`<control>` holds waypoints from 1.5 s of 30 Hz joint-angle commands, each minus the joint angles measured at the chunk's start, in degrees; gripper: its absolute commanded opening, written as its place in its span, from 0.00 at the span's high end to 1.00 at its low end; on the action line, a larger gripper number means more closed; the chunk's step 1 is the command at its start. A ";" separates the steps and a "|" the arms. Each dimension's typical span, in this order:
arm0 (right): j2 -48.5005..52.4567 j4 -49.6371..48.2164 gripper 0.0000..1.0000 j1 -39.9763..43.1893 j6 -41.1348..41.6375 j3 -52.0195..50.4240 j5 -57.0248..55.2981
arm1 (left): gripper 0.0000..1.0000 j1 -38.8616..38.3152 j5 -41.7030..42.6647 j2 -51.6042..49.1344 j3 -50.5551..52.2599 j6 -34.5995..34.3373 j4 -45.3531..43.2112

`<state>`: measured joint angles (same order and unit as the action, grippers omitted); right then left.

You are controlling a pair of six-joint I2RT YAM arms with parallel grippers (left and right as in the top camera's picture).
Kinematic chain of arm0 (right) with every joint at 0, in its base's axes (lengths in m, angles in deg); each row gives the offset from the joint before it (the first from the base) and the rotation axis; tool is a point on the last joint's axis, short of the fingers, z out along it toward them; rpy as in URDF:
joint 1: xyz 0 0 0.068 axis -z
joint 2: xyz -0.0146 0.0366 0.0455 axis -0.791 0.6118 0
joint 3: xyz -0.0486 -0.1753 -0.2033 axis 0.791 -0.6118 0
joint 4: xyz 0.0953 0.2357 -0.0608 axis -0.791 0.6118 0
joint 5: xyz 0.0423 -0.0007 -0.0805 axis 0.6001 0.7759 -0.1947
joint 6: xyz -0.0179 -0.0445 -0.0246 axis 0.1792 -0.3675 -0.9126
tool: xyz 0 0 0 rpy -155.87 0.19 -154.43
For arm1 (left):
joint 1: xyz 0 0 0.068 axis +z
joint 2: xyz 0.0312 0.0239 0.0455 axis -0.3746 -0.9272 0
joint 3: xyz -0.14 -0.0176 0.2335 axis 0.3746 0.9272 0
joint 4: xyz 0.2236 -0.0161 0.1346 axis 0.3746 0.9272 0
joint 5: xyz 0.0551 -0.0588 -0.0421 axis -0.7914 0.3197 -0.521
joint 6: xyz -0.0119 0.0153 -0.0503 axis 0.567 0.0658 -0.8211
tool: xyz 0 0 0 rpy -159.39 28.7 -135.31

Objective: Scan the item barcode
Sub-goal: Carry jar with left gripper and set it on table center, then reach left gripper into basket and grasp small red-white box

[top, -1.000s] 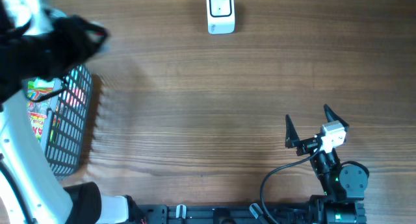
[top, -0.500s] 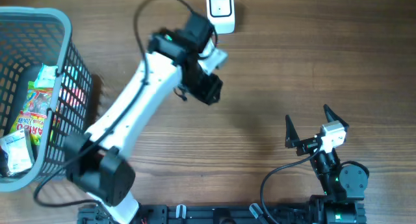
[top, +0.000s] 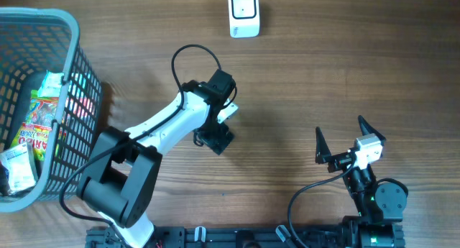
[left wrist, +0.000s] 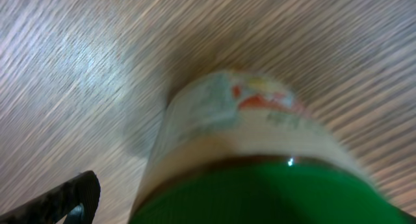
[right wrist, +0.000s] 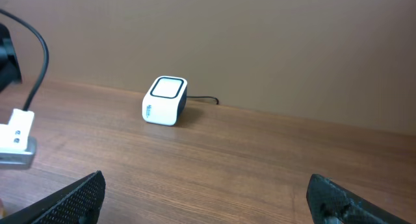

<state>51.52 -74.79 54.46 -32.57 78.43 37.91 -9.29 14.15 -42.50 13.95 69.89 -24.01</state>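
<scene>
At mid-table, the left gripper [top: 215, 137], drawn back from the scanner [top: 244, 13], has parted its jaws around the green-capped item [left wrist: 260, 152], suggesting the scan is done; the right gripper [top: 339, 126] idles agape.

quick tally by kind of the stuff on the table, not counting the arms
basket: 1
packets in the basket: at least 2, colourful packet and white packet
scanner: 1
green-lidded jar: 1
total: at least 5

No readable text, container [left wrist: 247, 139] label blurred, scanner [right wrist: 165, 100] mark perhaps a logo
</scene>
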 commanded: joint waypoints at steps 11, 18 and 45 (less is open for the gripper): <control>-0.37 -0.09 0.00 -0.39 0.83 -0.07 -0.52 | 0.00 10.71 -20.81 21.24 -40.79 -47.34 21.62; -0.37 -0.09 0.00 -0.39 0.85 -0.07 -0.50 | 0.00 51.58 -15.69 27.32 -40.76 -55.30 22.67; -0.37 -0.09 0.00 -0.39 0.83 -0.07 -0.50 | 0.23 66.86 14.58 -1.97 -5.22 -51.95 -8.24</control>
<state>51.52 -74.79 54.46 -32.60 78.43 37.91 58.31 28.01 -44.75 7.99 16.19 -30.92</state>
